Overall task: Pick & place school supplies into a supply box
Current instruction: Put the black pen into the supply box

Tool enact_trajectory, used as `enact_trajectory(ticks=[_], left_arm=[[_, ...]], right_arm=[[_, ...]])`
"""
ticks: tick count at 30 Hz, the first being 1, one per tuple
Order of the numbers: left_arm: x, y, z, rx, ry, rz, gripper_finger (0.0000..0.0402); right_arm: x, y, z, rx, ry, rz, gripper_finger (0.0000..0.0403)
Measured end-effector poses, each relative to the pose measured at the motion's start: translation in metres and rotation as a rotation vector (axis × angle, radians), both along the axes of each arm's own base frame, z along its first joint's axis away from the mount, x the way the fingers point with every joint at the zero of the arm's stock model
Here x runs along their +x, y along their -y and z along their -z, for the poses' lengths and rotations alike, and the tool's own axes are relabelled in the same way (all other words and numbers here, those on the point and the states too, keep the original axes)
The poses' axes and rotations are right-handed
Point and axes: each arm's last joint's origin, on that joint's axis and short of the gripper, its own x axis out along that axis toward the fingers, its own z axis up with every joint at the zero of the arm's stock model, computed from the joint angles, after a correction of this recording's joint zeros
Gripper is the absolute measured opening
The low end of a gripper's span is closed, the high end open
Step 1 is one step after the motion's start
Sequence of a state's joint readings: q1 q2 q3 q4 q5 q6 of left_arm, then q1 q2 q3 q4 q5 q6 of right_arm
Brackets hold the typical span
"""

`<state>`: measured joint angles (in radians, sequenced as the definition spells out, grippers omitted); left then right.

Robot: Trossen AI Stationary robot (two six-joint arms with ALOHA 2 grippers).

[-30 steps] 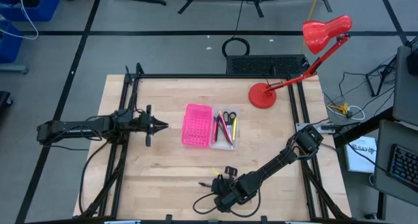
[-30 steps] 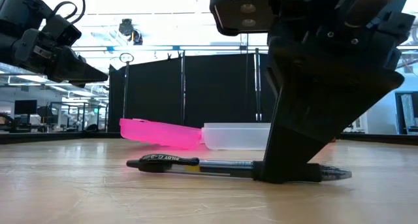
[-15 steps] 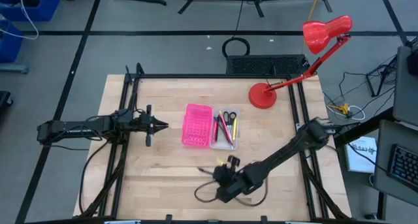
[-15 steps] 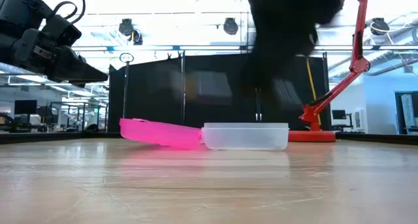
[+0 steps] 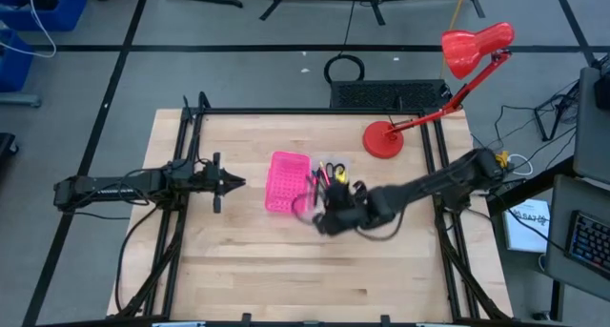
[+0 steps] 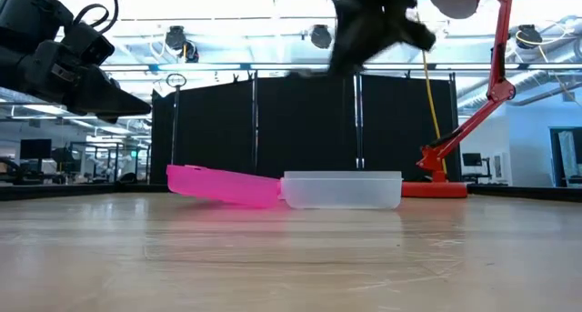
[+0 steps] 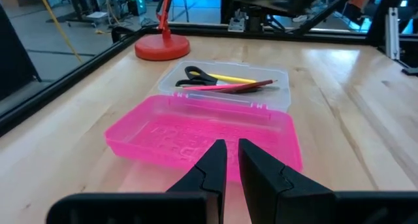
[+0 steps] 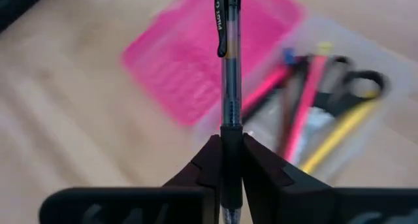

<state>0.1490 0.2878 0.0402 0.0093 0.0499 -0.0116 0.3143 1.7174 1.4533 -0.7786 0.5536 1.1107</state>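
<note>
Wooden desk [image 5: 238, 260] seen from above, red lamp [image 5: 448, 79] at far right. Right claw [image 5: 329, 213] over near edge of clear box [image 5: 329, 187]; pink tray [image 5: 288, 182] just left.

Low view: box and tray side by side, touching.

Left wrist: left claw [image 7: 226, 160] nearly pressed together, empty, near pink tray; scissors [image 7: 199, 78] and pencils inside box.

Right wrist: claw pinching black pen [image 8: 226, 67], above tray and box.

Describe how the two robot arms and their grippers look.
Both arms are dark and jointed, with black cables running along them. The left gripper and right gripper each have two black, wedge-shaped fingers tapering toward the tips, set on a black crossbar.
</note>
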Motion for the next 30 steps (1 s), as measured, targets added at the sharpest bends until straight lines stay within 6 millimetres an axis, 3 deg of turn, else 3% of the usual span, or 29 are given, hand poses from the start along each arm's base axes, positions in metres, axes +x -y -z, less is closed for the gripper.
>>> enact_trajectory(ticks=[2,5,8,12,21,30], left_arm=[[0.0,0.0,0.0,-0.01,0.001,-0.01,0.0049],[0.0,0.0,0.0,-0.015,0.0,-0.012,0.0049],[0.0,0.0,0.001,-0.013,-0.007,-0.011,0.0049],[0.0,0.0,0.002,0.002,-0.017,-0.008,0.0049],[-0.001,-0.003,0.001,0.031,-0.013,-0.091,0.0049],[0.0,-0.003,0.0,0.032,-0.003,-0.107,0.0049]], right_arm=[[-0.006,0.019,0.01,0.028,0.015,0.125,0.0038],[-0.014,0.042,0.045,0.085,0.063,0.294,0.0026],[-0.016,0.054,0.074,0.189,0.178,0.325,0.0024],[-0.018,0.065,0.095,0.273,0.309,0.331,0.0024],[-0.024,0.079,0.116,0.367,0.23,0.371,0.0024],[-0.022,0.085,0.115,0.386,0.242,0.379,0.0033]])
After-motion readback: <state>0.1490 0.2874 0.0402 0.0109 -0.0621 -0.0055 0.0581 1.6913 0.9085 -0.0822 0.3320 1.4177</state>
